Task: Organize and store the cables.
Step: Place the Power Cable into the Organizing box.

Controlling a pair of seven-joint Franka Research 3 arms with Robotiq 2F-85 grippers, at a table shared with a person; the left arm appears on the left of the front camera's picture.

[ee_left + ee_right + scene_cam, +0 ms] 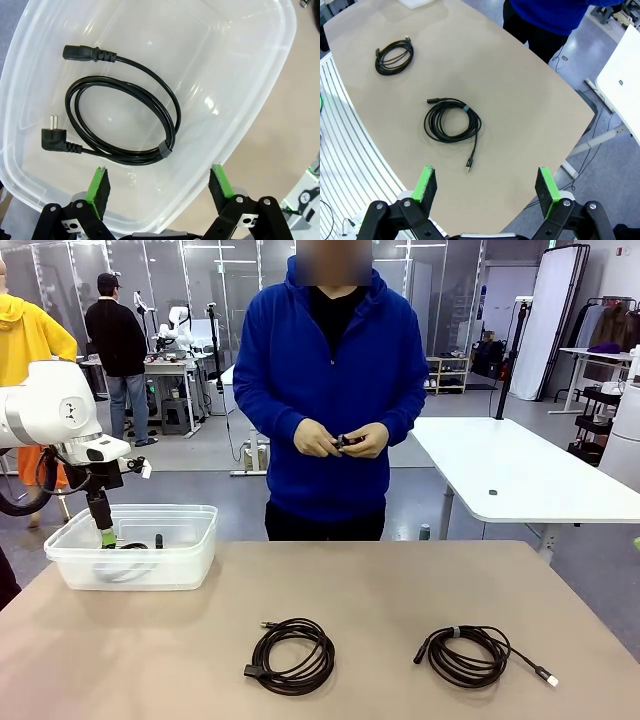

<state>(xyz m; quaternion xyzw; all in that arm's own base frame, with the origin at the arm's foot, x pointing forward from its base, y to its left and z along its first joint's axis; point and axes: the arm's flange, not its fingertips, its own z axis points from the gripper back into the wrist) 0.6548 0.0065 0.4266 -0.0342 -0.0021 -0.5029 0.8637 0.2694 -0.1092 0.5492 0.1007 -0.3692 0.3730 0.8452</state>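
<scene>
So L tool spread over bin w/ cable

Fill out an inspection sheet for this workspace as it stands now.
Surface: tan table, carrying the bin and two coils.
Job's things: power cable coiled inside the clear bin; left coil and right coil on the table, apart from each other.
Clutter: nothing seen.
Grippers: left gripper open over the bin, fingers holding nothing; right gripper open, high over the table, holding nothing.
Cables: black hose loops off the left arm, away from the coils.
Surroundings: person in blue at the far side, hands on a small dark item; white table behind.
</scene>
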